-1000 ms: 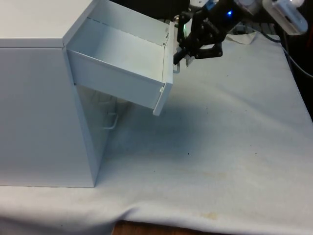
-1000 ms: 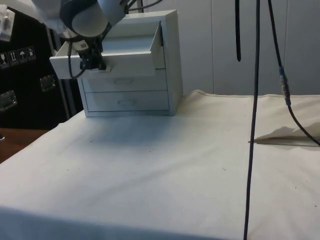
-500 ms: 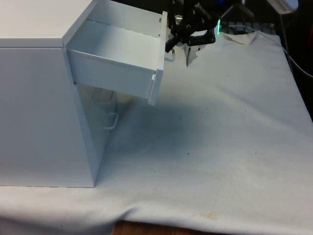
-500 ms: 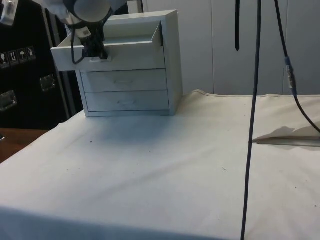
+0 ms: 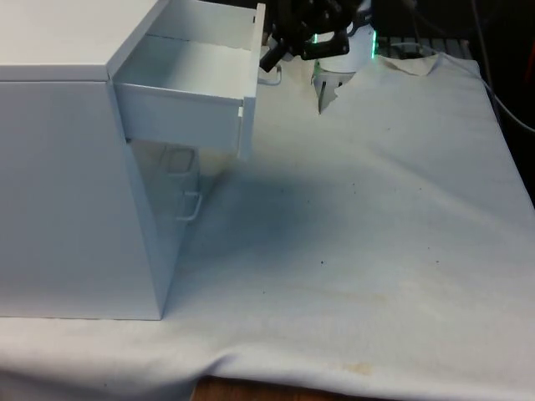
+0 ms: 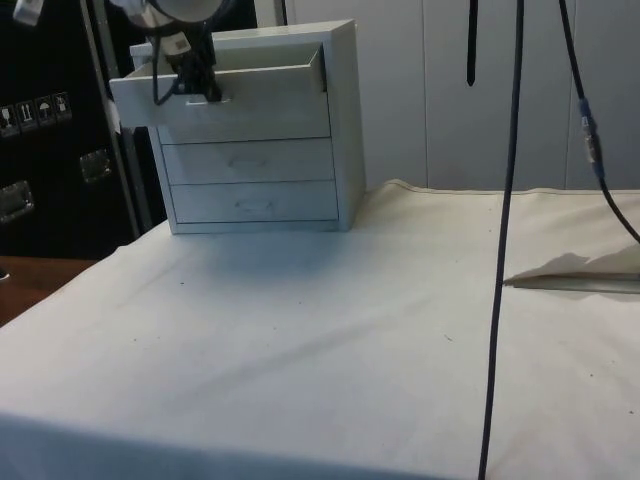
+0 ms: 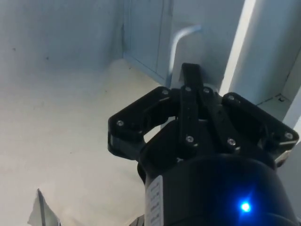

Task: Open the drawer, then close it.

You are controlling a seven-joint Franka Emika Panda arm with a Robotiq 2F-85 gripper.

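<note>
top drawer juts from the chest; fingers at its front

The chest of drawers looks like painted board or sheet, matt white and smooth, with no gloss on its top or side; in the side view its front shows the same flat, even finish. The open top drawer has thin, smooth white walls, inside and out alike. The drawer handle is a slim bent bar, pale and smooth with a soft sheen, likely metal. The gripper is black, semi-matt hard plastic or coated metal, dotted with small bright screw heads. The table cloth is white woven fabric, matt, slightly creased, with faint yellowish stains near its front edge.
</note>
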